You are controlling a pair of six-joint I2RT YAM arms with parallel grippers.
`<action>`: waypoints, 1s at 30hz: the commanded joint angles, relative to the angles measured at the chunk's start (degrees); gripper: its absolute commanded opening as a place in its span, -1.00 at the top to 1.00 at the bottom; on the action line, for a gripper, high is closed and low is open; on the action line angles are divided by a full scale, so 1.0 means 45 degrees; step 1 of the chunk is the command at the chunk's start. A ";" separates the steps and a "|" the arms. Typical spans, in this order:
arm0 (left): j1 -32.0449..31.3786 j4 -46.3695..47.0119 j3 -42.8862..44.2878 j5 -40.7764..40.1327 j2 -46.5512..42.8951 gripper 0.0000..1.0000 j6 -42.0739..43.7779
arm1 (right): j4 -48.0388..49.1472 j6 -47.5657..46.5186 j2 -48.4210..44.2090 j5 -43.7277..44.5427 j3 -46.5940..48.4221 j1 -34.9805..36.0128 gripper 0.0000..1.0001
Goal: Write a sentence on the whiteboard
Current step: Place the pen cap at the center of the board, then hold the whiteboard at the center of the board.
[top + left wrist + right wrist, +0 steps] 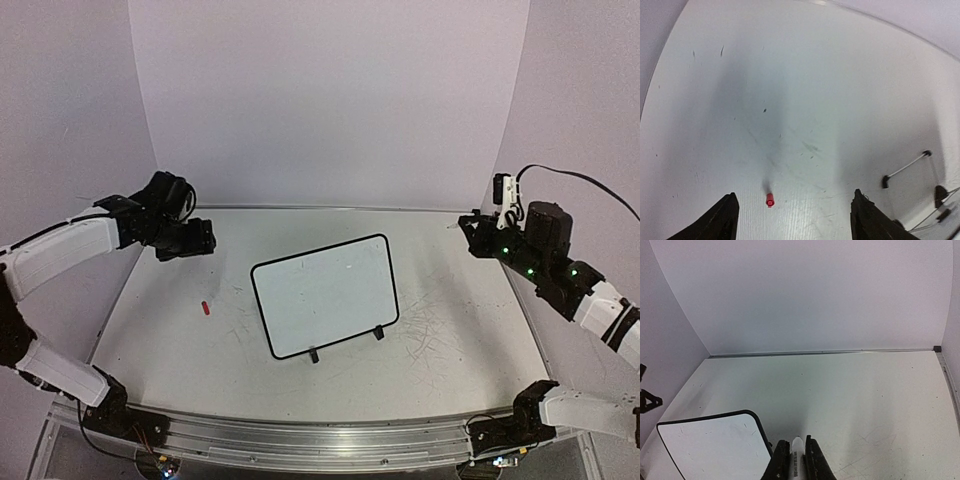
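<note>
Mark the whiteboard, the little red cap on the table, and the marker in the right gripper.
whiteboard (325, 295): top external view, middle of its white face.
red cap (770, 200): left wrist view, its red body.
marker (798, 456): right wrist view, its white barrel.

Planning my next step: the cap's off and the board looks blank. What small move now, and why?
Probably carry the right gripper, shut on the marker, over to the whiteboard, upper left: it shows no writing, and the red cap lies on the table.

Bare tabletop (450, 330) either side of the whiteboard (325, 295); small red cap (204, 307) at left.
</note>
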 commanded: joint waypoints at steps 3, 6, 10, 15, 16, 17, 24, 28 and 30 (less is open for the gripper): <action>-0.0027 0.1770 -0.1217 0.1786 -0.2277 -0.96 0.0095 | -0.0192 0.0348 0.0261 0.0919 -0.0112 0.0464 1.00; -0.0122 0.2470 -0.1808 0.2353 -0.2634 -0.99 0.0207 | -0.0382 0.0342 0.1029 0.0934 0.0197 0.1084 1.00; -0.0217 0.3190 -0.2409 0.2924 -0.3055 -0.99 0.0375 | -0.0260 0.0157 0.1741 0.1419 0.0586 0.2241 1.00; -0.0228 0.4360 -0.3272 0.4030 -0.3596 -0.99 0.0722 | 0.0088 0.0022 0.2209 0.1143 0.0699 0.2881 1.00; -0.0225 0.4769 -0.3611 0.4341 -0.3843 -0.99 0.0764 | 0.0217 0.0047 0.2223 0.1108 0.0658 0.2912 1.00; -0.0216 0.5183 -0.3953 0.4660 -0.4070 -0.99 0.0738 | 0.0415 0.0066 0.2209 0.0996 0.0594 0.2932 1.00; -0.0217 0.8015 -0.6119 0.6320 -0.4624 -0.99 -0.0287 | 0.0957 0.0070 0.1812 0.0732 0.0201 0.3114 1.00; -0.0219 0.9840 -0.7301 0.7252 -0.4826 -0.99 -0.0566 | 0.1467 0.0239 0.1557 0.0312 -0.0038 0.3145 1.00; -0.0220 1.0691 -0.7959 0.7566 -0.4997 -0.99 -0.0761 | 0.1692 0.0500 0.1551 0.0199 -0.0134 0.3158 1.00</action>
